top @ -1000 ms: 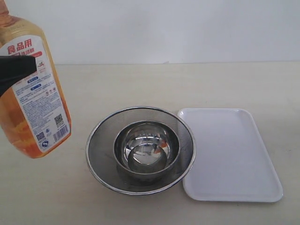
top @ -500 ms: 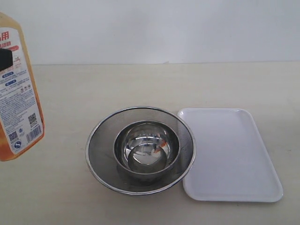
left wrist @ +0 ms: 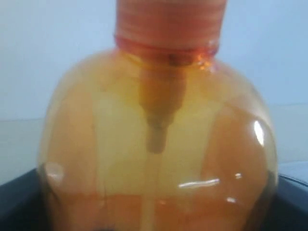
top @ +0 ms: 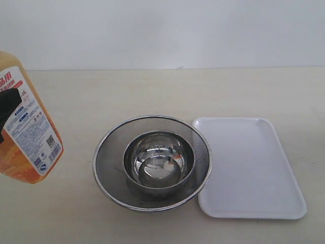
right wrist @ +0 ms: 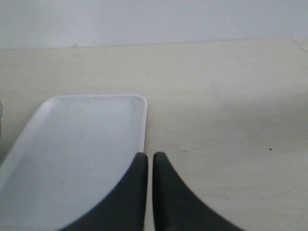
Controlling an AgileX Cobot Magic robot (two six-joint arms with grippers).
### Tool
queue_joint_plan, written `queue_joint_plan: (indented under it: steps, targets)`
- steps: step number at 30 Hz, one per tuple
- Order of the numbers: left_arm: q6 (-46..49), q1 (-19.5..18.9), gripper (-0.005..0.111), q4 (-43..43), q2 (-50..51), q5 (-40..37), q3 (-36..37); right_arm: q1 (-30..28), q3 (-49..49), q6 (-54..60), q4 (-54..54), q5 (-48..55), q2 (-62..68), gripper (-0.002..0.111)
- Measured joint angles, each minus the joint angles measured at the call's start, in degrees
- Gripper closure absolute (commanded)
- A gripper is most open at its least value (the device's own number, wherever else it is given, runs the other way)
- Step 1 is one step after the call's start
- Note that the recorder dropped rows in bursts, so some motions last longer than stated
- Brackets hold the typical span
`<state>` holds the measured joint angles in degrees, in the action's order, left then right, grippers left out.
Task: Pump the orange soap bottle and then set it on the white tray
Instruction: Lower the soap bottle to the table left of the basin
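Note:
The orange soap bottle hangs tilted above the table at the far left of the exterior view, its top cut off by the frame edge. My left gripper is shut on its body; one black finger crosses the label. In the left wrist view the bottle fills the picture, with its orange collar at the top. The white tray lies flat on the right with nothing on it. My right gripper is shut with nothing in it, low in front of the tray.
A round steel mesh strainer with a steel bowl inside stands mid-table, touching the tray's left rim. A pale wall runs behind the beige table.
The bottle swung left, almost out of the exterior view, then came back a little to the right, lower and more tilted. Strainer, bowl and tray have not moved.

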<state>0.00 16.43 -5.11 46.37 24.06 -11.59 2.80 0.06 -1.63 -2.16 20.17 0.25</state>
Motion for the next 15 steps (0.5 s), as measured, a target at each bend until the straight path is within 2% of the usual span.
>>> queue_joint_plan:
  steps: [6, 15]
  targets:
    - [0.0, 0.0, 0.102, 1.7, 1.8, 5.9, 1.5, 0.0, 0.0, 0.0, 0.0, 0.0, 0.0, 0.107]
    - [-0.9, 0.0, 0.102, 2.5, 11.1, 13.7, 2.7, 0.0, 0.0, 0.0, 0.0, 0.0, 0.0, 0.107]
